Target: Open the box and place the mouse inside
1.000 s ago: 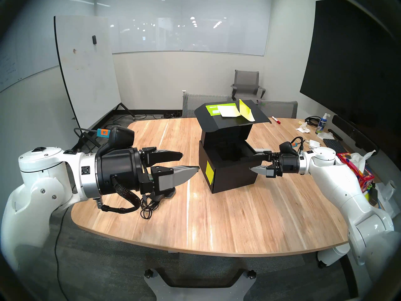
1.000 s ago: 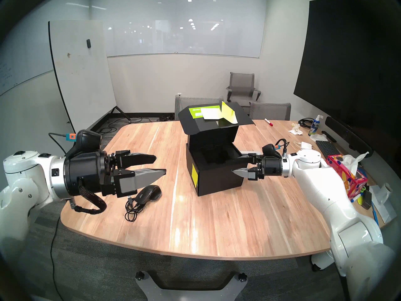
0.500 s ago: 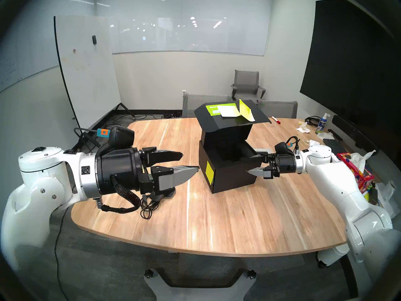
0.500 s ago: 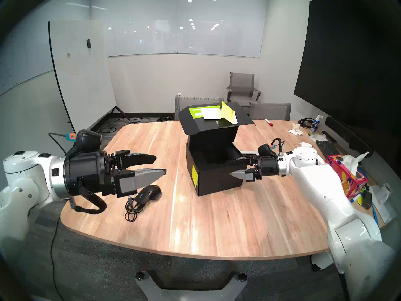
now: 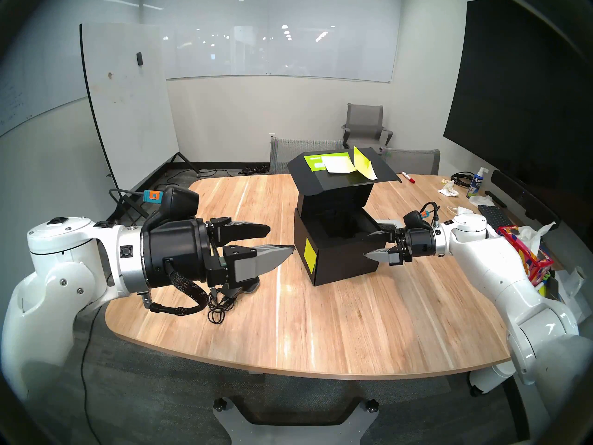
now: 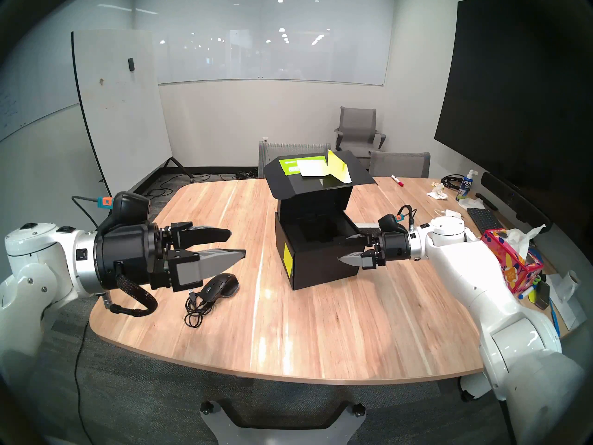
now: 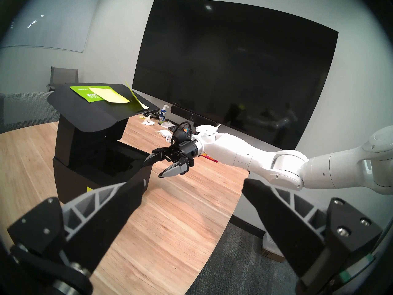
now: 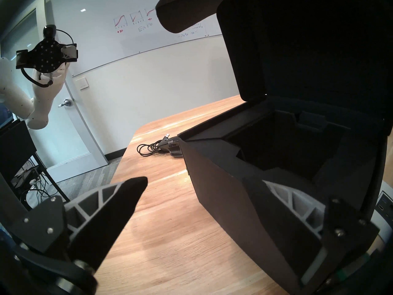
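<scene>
The black box stands mid-table with its flap lid raised, showing the dark insert. The black mouse lies with its coiled cable left of the box; in the head left view only an edge of the mouse shows. My left gripper hovers open and empty above the mouse. At the box's right wall my right gripper is open, one finger over the rim, the other outside.
A red floral tissue box, black keyboard, white charger, spray bottle and red marker crowd the table's right and far side. Chairs stand behind. Bare wood lies in front of the box.
My right gripper has crept left and slightly lower, closer onto the box's right wall, staying open. The left arm, mouse and box have not moved.
</scene>
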You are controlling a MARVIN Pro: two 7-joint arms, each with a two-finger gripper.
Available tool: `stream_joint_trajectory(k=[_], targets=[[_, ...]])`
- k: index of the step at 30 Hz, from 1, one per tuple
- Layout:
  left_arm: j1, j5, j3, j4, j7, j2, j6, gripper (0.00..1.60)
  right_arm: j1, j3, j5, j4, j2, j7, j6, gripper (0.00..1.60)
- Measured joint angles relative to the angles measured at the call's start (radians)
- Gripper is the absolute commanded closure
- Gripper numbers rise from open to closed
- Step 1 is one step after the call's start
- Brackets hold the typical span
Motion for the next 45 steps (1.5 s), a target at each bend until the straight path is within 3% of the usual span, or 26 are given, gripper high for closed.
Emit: stream_joint_trajectory(k=[2, 6, 8, 11, 12, 14, 18, 45], targets=[[0.0, 0.0, 0.0, 0.0, 0.0, 0.0, 0.0, 0.0, 0.004, 0.0, -0.003, 0.007, -0.003, 0.003, -0.002, 0.0], [0.0, 0.0, 0.0, 0.0, 0.0, -0.001, 0.001, 0.0, 0.012, -0.001, -0.009, 0.02, -0.008, 0.004, -0.01, 0.67], [-0.001, 0.0, 0.0, 0.0, 0.0, -0.001, 0.002, 0.0, 0.013, -0.002, -0.011, 0.025, -0.009, 0.003, -0.013, 0.65], [-0.001, 0.0, 0.0, 0.0, 0.0, -0.001, 0.002, 0.0, 0.015, -0.006, -0.018, 0.039, -0.015, 0.003, -0.02, 0.36], [-0.001, 0.0, 0.0, 0.0, 0.0, -0.001, 0.003, 0.0, 0.015, -0.007, -0.02, 0.043, -0.017, 0.003, -0.023, 0.44], [-0.001, 0.0, 0.0, 0.0, 0.0, -0.002, 0.003, 0.0, 0.015, -0.007, -0.02, 0.046, -0.018, 0.003, -0.025, 0.43], [-0.002, 0.0, 0.0, 0.0, 0.0, -0.002, 0.004, 0.0, 0.018, -0.007, -0.021, 0.053, -0.024, 0.003, -0.034, 0.0], [-0.004, 0.0, 0.0, 0.0, 0.0, -0.005, 0.008, 0.0, 0.064, 0.025, -0.028, 0.025, -0.004, 0.003, -0.073, 0.0]])
